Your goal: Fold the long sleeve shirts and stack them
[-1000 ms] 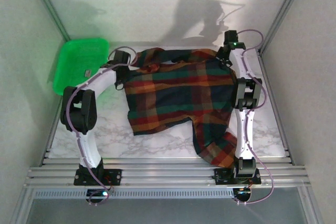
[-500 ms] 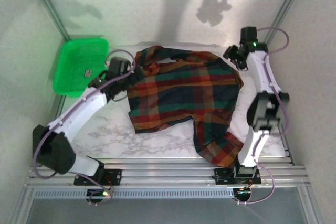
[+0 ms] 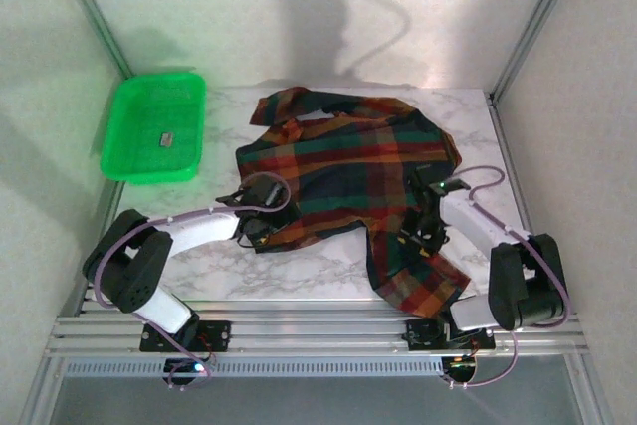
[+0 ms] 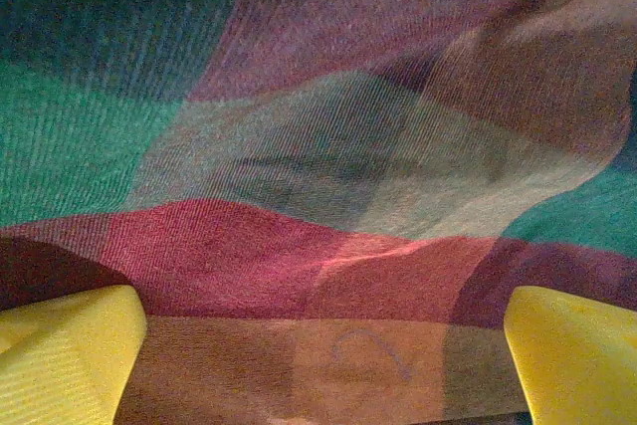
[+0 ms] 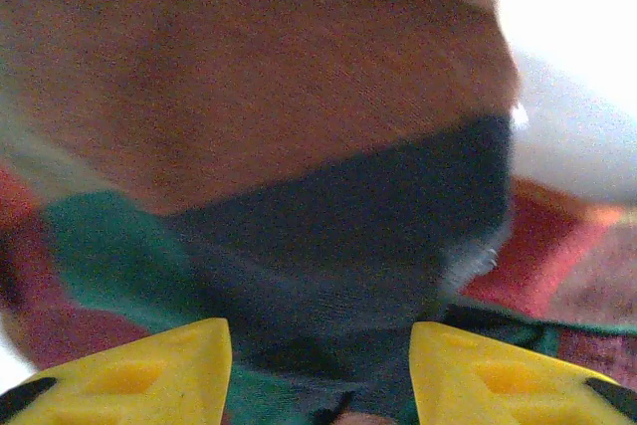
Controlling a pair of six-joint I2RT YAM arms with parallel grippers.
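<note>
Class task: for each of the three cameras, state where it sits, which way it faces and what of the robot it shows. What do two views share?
Top external: above and behind the arms, looking down on the table; shows left arm, right arm, shirt, tray.
Left wrist: on the left arm, facing the plaid cloth up close; left pincer at the bottom edge.
Right wrist: on the right arm, facing a shirt fold; right pincer at the bottom edge.
Shared: both wrist views show the shirt.

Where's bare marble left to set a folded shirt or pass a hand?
Free: far-right corner between the shirt and the table edge; near strip between the arms, short of the hem. Crowded: left gripper at the hem, right gripper on the sleeve, green tray far left.
</note>
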